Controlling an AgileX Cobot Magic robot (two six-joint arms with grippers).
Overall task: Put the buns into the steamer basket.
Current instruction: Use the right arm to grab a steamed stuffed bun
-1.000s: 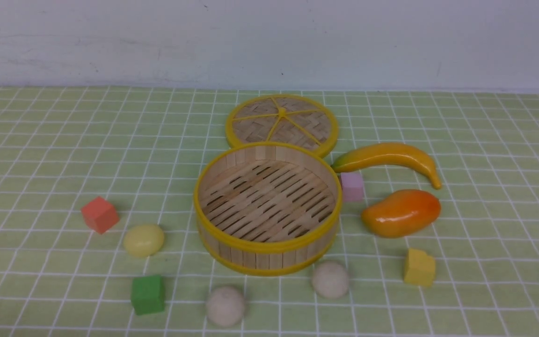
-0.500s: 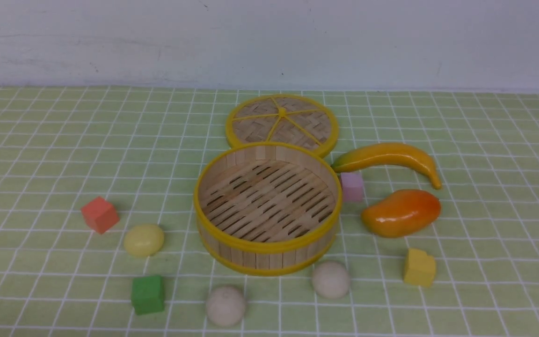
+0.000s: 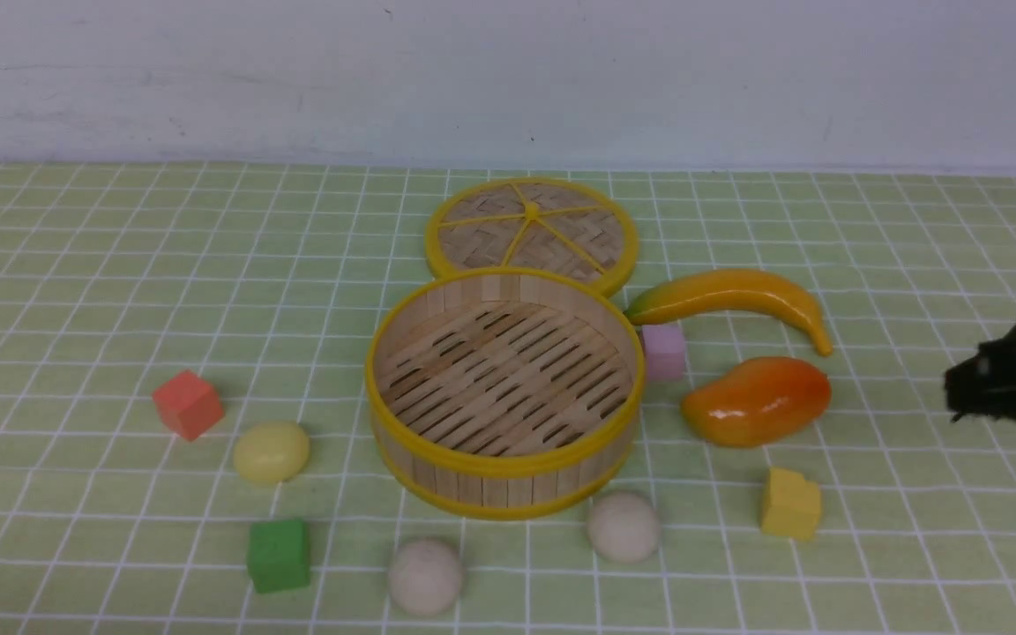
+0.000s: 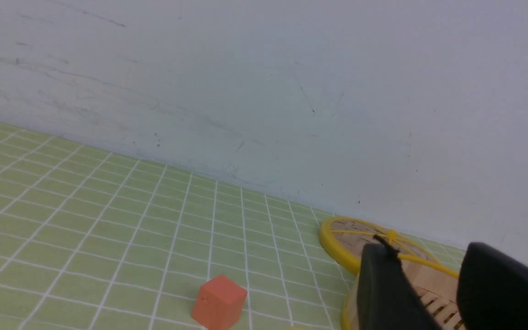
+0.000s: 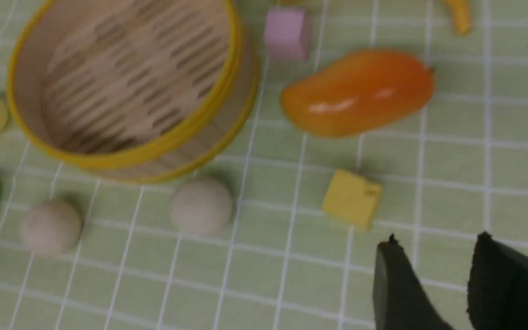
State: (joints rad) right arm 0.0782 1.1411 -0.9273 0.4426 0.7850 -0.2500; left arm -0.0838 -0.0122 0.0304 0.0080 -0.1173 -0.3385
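The steamer basket stands empty at the table's middle. A pale yellow bun lies to its left. Two off-white buns lie in front of it. My right gripper is at the far right edge, beyond the mango. In the right wrist view it is open and empty over bare cloth, with the basket and the off-white buns ahead. My left gripper is open and empty, shown only in the left wrist view, with the basket behind it.
The flat woven lid lies behind the basket. A banana, pink cube, mango and yellow cube are on the right. A red cube and green cube are on the left. A wall bounds the back.
My right gripper has come into the front view from the right edge. The buns, basket and other objects have not moved.
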